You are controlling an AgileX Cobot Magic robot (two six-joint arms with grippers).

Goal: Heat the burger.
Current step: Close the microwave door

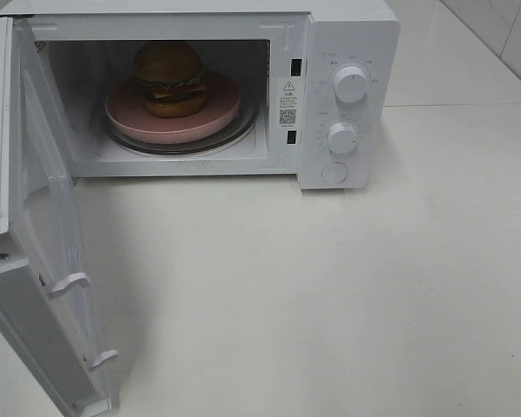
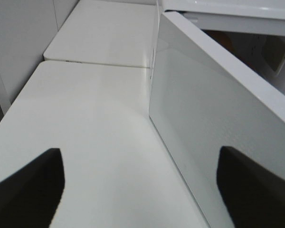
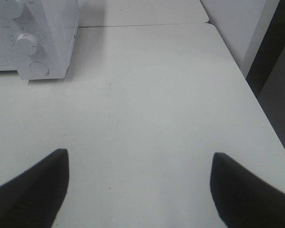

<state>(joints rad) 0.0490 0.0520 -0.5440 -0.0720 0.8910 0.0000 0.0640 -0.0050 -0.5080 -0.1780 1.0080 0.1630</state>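
Note:
The burger (image 1: 168,78) sits on a pink round plate (image 1: 174,111) on the glass turntable inside the white microwave (image 1: 347,35). The microwave door (image 1: 43,252) stands wide open, swung out to the left. Neither arm shows in the exterior high view. In the left wrist view my left gripper (image 2: 140,190) is open and empty, with the outer face of the open door (image 2: 218,123) just beside it. In the right wrist view my right gripper (image 3: 137,190) is open and empty above the bare table, well away from the microwave's control panel (image 3: 33,42).
The microwave has two white knobs (image 1: 350,83) and a round button (image 1: 334,172) on its right panel. The white table (image 1: 330,295) stretches in front and to the right. A table seam and a tiled wall lie behind.

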